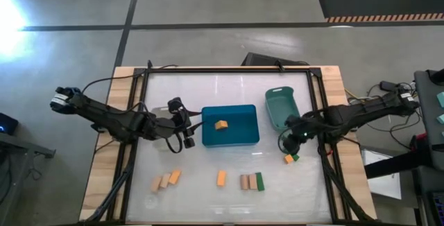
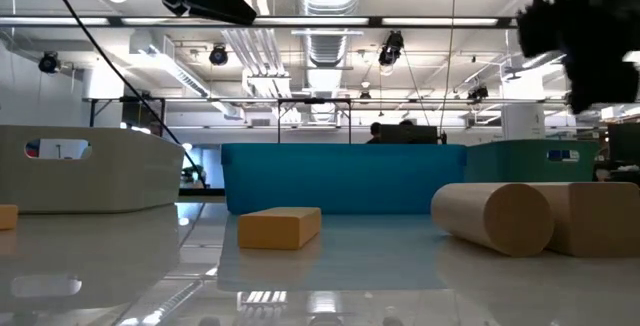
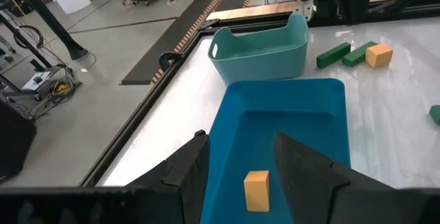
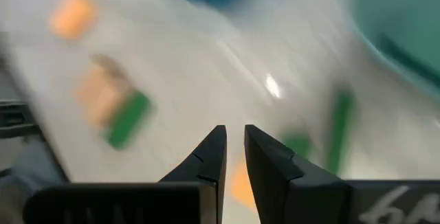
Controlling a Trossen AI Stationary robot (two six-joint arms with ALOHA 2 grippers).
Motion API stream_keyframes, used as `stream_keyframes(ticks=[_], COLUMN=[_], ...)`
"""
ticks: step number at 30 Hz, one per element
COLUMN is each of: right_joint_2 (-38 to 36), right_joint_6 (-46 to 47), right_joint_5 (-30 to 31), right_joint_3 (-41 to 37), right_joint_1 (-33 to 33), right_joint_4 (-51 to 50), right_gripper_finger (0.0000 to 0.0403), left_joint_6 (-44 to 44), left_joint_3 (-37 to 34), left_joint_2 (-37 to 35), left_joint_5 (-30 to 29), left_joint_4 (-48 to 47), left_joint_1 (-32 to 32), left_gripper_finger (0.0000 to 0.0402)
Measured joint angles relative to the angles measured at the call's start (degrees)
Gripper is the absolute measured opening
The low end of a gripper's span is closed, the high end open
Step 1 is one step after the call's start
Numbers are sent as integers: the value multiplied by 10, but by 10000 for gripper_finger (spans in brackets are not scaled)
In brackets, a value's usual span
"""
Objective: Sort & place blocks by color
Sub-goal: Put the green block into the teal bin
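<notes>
One orange block lies on the floor of the blue bin. My left gripper hovers open at that bin's left end, holding nothing. My right gripper is above the table near the teal bin, its fingers all but closed on nothing. Just nearward of it lie an orange block and green blocks. Along the near edge lie tan and orange blocks, an orange block, and two tan blocks with a green one.
The blue bin sits mid-table with the teal bin to its right. The low view shows a pale bin at the left, an orange block and a tan cylinder. A dark frame rail borders the table.
</notes>
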Motion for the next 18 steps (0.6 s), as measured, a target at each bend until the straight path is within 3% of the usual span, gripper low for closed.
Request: stream_keyframes(ticks=[6,13,18], right_joint_2=[61,107,128], right_joint_6=[62,67,63], right_joint_5=[-12,19,20], right_joint_3=[4,0,0], right_joint_1=[11,11,11], right_joint_4=[-123,-123,-112], right_gripper_finger=[43,49,91], left_joint_6=[5,17,17], left_joint_3=[1,2,2], left_joint_2=[1,1,1], left_joint_5=[0,0,0], left_joint_4=[-5,-4,-4], left_joint_1=[0,0,0], left_gripper_finger=[145,145,145])
